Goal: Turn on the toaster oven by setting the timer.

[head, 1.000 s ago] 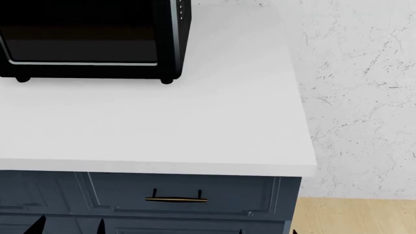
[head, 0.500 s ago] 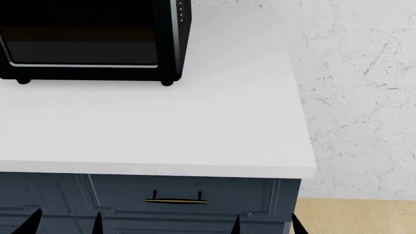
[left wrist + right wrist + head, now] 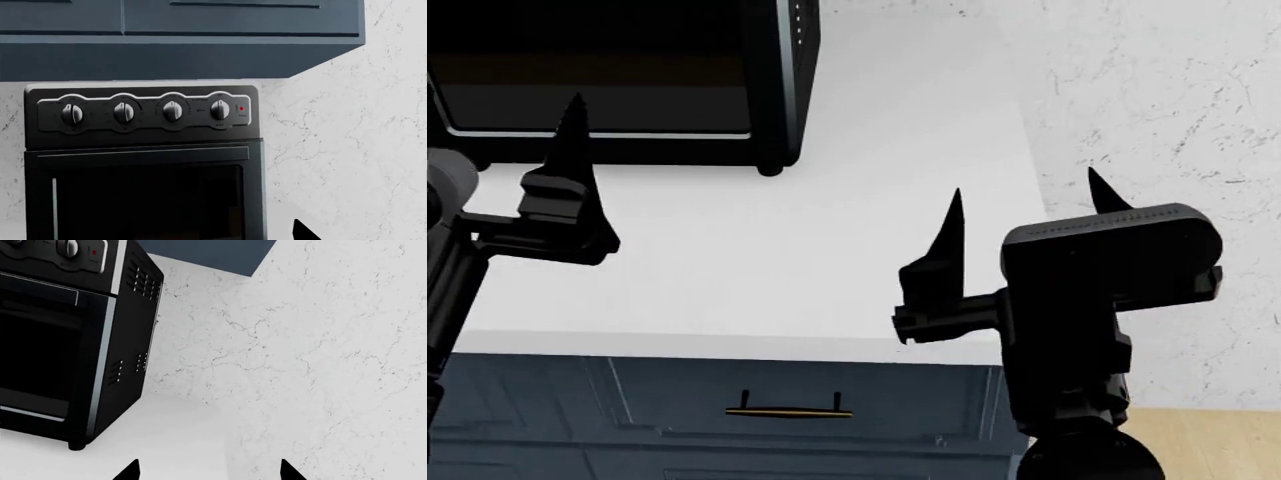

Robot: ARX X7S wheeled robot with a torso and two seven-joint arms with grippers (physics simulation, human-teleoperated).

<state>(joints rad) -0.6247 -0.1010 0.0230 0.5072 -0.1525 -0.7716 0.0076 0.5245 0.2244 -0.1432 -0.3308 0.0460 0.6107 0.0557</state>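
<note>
Head view: toaster oven [image 3: 627, 80] beyond left hand [image 3: 507, 215]

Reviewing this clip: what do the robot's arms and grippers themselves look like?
Both are matte black, with no visible cables or markings. The right gripper has two thin, pointed, blade-like fingers on a crossbar, under a rounded boxy wrist housing with a ribbed top edge. The left gripper shows one matching pointed finger.

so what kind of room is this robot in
Most likely a kitchen: a black toaster oven sits on a white countertop against a marble-look wall, with blue drawers below and a blue upper cabinet overhead.
</note>
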